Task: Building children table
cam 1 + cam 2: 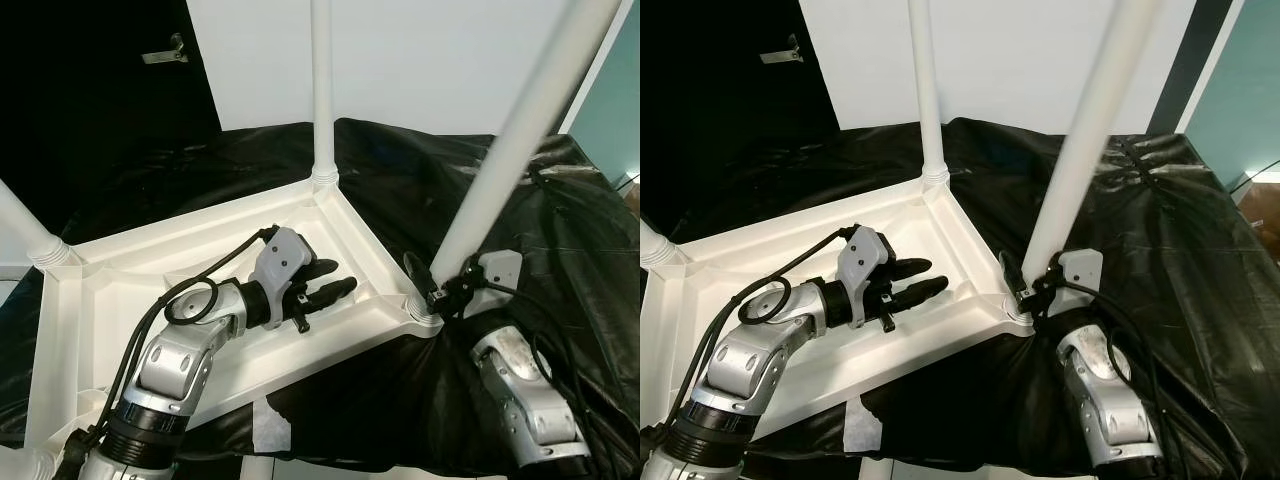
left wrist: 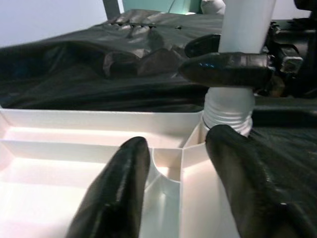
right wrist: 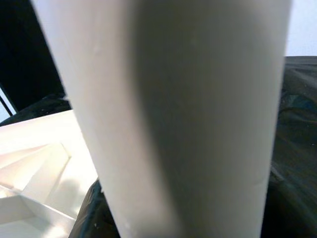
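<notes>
Gripping the white plastic table leg (image 1: 500, 150) low down, just above its ribbed collar, my right gripper (image 1: 436, 287) sits at centre-right of the left eye view, its black fingers closed around the tube. That leg stands in the near right corner socket of the upturned white plastic tabletop (image 1: 90, 300), which lies on black plastic sheeting (image 1: 420, 180) across the middle of the frame. Its long axis runs from the socket up toward the upper right corner, leaning away from vertical. The second white leg (image 1: 322, 90) at top centre stands straight by comparison.

My left gripper (image 1: 325, 290) hovers above the tray-like underside at centre frame, fingers spread and holding nothing, pointing right toward the same corner. The leaning leg lies directly ahead of those fingers, near but apart.

Judgement: the leg needs straightening and seating; the right arm is the nearer.

Left wrist view shows the collar (image 2: 228, 111) at the socket and one right finger (image 2: 225, 69) across the tube. Right wrist view gives the tube surface (image 3: 168, 119) close up.
</notes>
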`<state>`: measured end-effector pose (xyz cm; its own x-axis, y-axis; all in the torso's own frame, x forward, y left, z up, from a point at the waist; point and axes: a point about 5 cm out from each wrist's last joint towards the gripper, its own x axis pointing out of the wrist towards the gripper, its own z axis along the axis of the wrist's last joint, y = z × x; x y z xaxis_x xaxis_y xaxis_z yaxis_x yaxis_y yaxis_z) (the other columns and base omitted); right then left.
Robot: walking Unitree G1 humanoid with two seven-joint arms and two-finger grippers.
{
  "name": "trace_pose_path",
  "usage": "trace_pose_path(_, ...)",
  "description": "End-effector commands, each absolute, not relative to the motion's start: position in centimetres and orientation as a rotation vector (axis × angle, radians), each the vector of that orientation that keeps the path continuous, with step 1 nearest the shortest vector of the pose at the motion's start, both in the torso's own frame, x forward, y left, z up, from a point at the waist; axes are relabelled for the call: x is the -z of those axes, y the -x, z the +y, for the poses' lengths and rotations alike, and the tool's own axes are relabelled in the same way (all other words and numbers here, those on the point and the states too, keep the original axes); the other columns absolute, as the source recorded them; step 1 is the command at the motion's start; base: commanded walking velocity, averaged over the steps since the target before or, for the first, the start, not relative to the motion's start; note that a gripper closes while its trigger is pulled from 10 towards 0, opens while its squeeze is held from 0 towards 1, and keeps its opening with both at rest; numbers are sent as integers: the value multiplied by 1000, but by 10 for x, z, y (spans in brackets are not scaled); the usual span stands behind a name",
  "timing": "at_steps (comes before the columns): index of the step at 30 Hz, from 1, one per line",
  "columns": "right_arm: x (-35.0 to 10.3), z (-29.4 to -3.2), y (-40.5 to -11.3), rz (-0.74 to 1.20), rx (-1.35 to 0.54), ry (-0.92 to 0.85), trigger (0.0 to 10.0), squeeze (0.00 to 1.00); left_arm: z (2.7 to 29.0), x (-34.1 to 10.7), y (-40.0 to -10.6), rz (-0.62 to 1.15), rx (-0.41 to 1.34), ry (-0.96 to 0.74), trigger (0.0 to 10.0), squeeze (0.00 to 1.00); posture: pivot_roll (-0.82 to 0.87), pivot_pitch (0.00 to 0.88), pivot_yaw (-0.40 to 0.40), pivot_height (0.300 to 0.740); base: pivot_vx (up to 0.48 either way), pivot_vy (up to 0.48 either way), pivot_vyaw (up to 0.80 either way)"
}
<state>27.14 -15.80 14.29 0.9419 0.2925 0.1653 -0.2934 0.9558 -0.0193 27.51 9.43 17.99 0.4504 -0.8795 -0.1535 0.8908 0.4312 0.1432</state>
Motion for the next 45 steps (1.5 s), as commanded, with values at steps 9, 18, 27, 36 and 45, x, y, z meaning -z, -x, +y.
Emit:
trace_pose_path(9, -178, -170, -288, -234, -284, -41, 10000, 0, 91, -202, -280, -34, 1106, -185, 10000, 1000, -39, 0, 17, 740, 0, 0, 0)
trace_pose_path(18, -196, -175, -298, -222, -377, 35, 10000, 0, 82, -229, -286, -133, 1143, -147, 10000, 0, -44, 0, 11, 740, 0, 0, 0)
trace_pose_path(27, -192, -173, -296, -122, -614, 194, 10000, 0, 62, -246, -285, -186, 1250, -93, 10000, 0, -49, 0, 9, 740, 0, 0, 0)
trace_pose_path(36, -193, -152, -289, -67, -924, 293, 10000, 0, 39, -263, -280, -219, 1390, -5, 10000, 0, -51, 0, -2, 740, 0, 0, 0)
trace_pose_path(45, -193, -143, -283, -39, -1057, 316, 10000, 0, 29, -262, -273, -209, 1477, 36, 10000, 0, -51, 0, 0, 740, 0, 0, 0)
